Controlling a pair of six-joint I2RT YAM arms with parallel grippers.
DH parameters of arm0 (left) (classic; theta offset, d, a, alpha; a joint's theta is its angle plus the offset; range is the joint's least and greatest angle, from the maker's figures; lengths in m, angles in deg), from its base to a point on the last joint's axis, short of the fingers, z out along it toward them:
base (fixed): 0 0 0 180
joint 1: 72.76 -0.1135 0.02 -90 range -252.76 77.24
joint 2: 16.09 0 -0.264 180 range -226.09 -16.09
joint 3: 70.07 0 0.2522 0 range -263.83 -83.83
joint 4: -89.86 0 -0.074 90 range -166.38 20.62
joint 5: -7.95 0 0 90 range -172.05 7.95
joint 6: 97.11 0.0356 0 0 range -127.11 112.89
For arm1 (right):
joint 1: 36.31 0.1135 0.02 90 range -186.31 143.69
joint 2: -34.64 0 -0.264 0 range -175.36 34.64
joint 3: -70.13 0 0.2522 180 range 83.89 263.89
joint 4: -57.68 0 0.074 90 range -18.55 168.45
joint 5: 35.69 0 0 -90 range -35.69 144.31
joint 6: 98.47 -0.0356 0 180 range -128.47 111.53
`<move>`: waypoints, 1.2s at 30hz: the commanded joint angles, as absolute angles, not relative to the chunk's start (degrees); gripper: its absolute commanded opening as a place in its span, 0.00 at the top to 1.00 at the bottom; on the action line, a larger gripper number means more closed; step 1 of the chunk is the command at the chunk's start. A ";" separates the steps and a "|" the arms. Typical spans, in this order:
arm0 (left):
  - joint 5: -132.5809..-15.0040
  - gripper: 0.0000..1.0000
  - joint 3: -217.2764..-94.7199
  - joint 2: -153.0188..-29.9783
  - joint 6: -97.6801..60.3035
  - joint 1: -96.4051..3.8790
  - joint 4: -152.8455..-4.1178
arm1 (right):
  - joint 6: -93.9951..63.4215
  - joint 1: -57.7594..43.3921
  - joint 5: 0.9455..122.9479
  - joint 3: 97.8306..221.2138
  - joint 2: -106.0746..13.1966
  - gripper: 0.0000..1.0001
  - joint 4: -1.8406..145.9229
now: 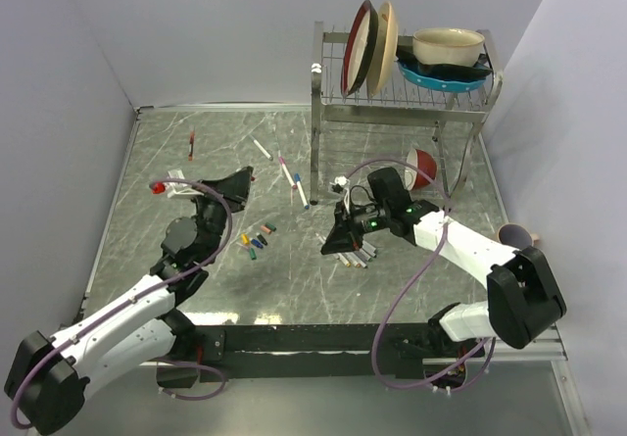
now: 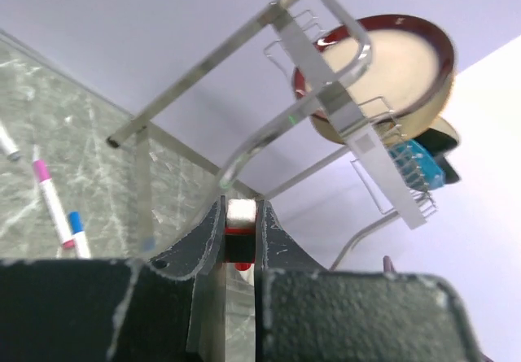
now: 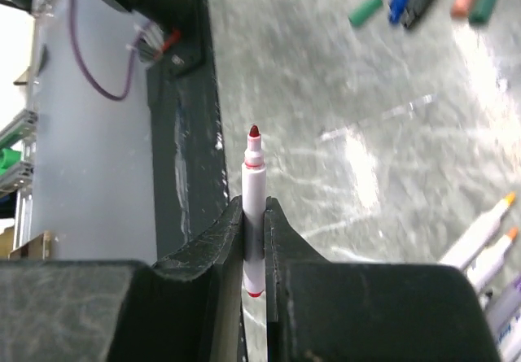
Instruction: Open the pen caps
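Lying loose, short coloured pen caps (image 1: 258,244)

Small, short cylindrical plastic pen caps (image 1: 257,241) are scattered loose in a tight cluster on the grey marbled tabletop (image 1: 225,294), lying on their sides: yellow, orange, black, green, blue and purple. A pink cap (image 2: 38,169) and a blue cap (image 2: 75,220) are fitted on thin white pens (image 2: 55,209) lying flat farther back. A small red-banded, pale-ended piece (image 2: 241,213), cap or pen end unclear, is pinched in the left gripper (image 2: 241,207).

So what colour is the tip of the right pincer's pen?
The tip is red, clearest in the right wrist view.
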State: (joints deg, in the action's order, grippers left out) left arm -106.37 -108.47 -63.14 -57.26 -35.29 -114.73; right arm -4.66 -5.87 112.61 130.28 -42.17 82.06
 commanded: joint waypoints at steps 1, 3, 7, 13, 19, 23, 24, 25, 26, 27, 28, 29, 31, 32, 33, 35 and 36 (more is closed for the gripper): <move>-108.07 0.99 -105.63 -61.53 -58.26 -36.29 -107.26 | 0.83 -5.11 102.41 133.10 -43.66 1.00 87.96; -108.42 0.99 -104.31 -60.66 -60.36 -36.37 -102.86 | 2.59 -5.20 93.20 134.94 -45.16 1.00 91.30; -108.33 0.99 -100.36 -57.94 -64.41 -36.99 -93.00 | 4.62 -5.72 75.25 136.45 -46.30 1.00 92.72; -107.28 0.99 -93.85 -51.87 -70.12 -37.78 -84.74 | 5.06 -5.64 68.37 137.14 -49.64 0.99 93.41; -108.16 0.98 -92.44 -52.39 -74.08 -37.87 -78.58 | 5.50 -5.55 66.52 138.38 -54.21 0.95 95.88; -109.30 0.95 -93.58 -57.48 -76.27 -37.96 -76.55 | 5.77 -5.55 66.70 138.64 -55.53 0.91 96.76; -109.47 0.94 -94.02 -58.53 -76.37 -37.96 -76.55 | 5.85 -5.55 66.70 138.64 -55.71 0.89 96.85; -109.65 0.91 -94.46 -60.54 -76.54 -37.96 -76.55 | 5.94 -5.55 66.61 138.82 -55.97 0.89 97.02; -110.09 0.91 -95.42 -61.61 -76.89 -37.96 -74.81 | 5.94 -5.46 66.61 138.91 -56.32 0.88 97.37; -110.26 0.90 -95.87 -62.75 -77.07 -37.96 -74.36 | 6.03 -5.46 66.61 138.99 -56.41 0.87 97.37; -110.35 0.90 -96.31 -64.76 -77.24 -37.96 -73.75 | 6.12 -5.55 66.78 139.00 -56.59 0.86 97.46; -110.44 0.90 -97.09 -65.65 -77.68 -38.04 -73.39 | 6.12 -5.46 66.70 139.00 -56.85 0.85 97.64; -110.71 0.90 -97.63 -67.93 -78.30 -37.96 -72.86 | 6.20 -5.37 66.87 139.17 -57.12 0.85 97.99; -110.62 0.91 -97.80 -68.38 -78.47 -37.96 -72.78 | 6.21 -5.29 66.96 139.17 -57.29 0.84 98.08; -110.44 0.91 -97.98 -68.82 -78.56 -37.96 -72.86 | 6.29 -5.29 67.05 139.26 -57.47 0.83 98.25; -110.44 0.91 -98.24 -69.62 -78.65 -37.96 -72.78 | 6.38 -5.20 66.96 139.52 -58.08 0.82 98.69; -110.44 0.90 -98.16 -69.79 -78.83 -37.96 -72.77 | 6.47 -5.11 66.96 139.78 -58.26 0.80 98.95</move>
